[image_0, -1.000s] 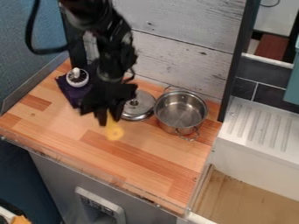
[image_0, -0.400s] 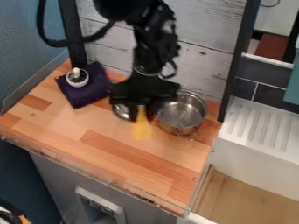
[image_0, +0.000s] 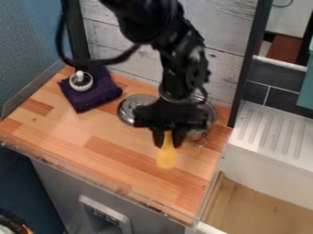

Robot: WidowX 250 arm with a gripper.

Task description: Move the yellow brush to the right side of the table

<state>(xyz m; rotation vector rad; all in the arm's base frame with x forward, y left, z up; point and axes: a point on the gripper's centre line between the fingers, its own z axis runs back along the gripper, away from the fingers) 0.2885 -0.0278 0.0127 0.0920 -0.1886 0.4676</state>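
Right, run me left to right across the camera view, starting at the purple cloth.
Purple cloth → metal lid → yellow brush → white ridged drainboard.

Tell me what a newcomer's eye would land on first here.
Probably the black robot arm, coming in from the top edge. Its fingers hold the yellow brush, bright over the wooden counter. Next comes the purple cloth at upper left, bearing a round white thing.

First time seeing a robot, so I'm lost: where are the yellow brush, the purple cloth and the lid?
Brush point(image_0: 166, 159): camera view, its wide lower end.
Cloth point(image_0: 95, 95): camera view, near its middle.
Lid point(image_0: 127, 108): camera view, its left part.
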